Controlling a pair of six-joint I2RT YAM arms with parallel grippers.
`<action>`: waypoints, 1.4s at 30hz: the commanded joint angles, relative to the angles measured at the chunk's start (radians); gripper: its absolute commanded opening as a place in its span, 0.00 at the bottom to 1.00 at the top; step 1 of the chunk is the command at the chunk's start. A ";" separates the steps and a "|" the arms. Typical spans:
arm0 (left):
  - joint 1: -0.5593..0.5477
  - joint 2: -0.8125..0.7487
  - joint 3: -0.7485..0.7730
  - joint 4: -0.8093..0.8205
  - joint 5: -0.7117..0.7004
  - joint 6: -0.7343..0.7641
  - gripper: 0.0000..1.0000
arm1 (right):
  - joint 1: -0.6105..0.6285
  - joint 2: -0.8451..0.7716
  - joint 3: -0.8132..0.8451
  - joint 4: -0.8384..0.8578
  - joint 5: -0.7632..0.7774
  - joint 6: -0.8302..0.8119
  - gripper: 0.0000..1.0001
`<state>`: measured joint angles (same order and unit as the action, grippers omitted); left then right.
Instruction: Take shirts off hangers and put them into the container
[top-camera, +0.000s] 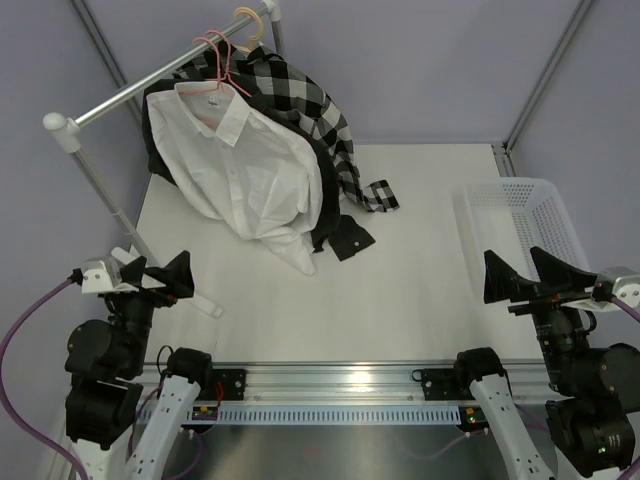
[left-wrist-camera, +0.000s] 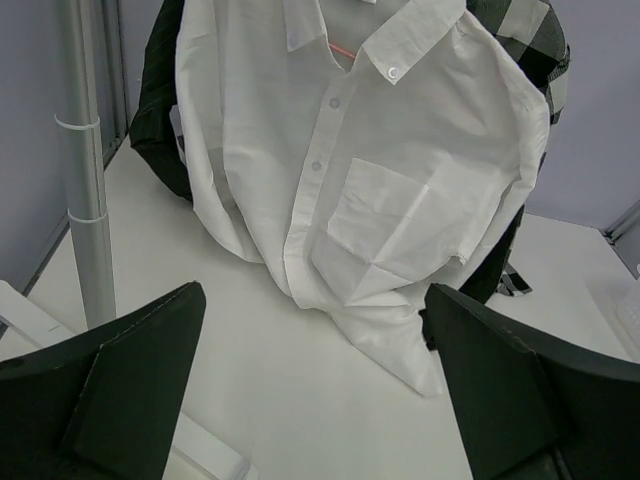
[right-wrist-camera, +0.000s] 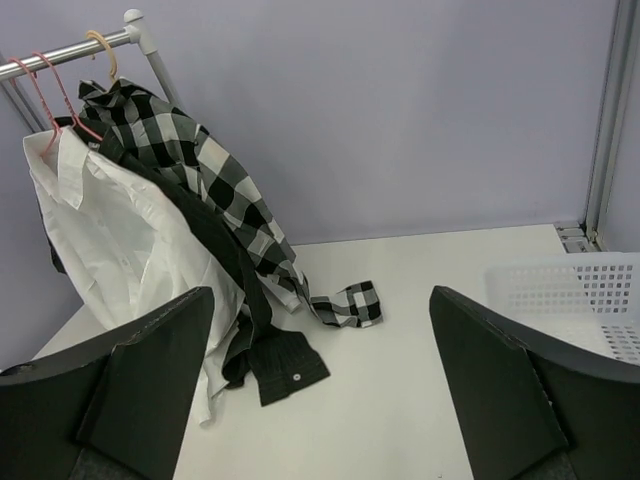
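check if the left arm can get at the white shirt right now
Probably yes. The left tool is open and faces the white shirt, which hangs frontmost on the rail, with only bare table between them; nothing blocks the way.

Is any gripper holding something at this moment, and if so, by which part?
Nothing is held. The left gripper and the right gripper are both open and empty. The shirts hang at the far left, apart from both.
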<state>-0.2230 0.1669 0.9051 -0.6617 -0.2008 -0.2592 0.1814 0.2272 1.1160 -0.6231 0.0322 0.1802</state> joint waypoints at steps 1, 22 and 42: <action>0.002 0.029 -0.008 0.016 0.024 -0.018 0.99 | 0.004 0.008 -0.030 0.039 -0.023 0.010 1.00; 0.002 0.489 0.201 0.025 0.124 -0.233 0.99 | 0.004 0.208 -0.028 -0.069 -0.248 0.064 1.00; -0.124 1.190 0.715 0.494 -0.256 -0.404 0.85 | 0.004 0.092 -0.119 -0.021 -0.337 0.081 1.00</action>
<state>-0.3454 1.3239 1.5650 -0.3870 -0.3428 -0.6525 0.1822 0.3470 1.0107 -0.6731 -0.2741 0.2516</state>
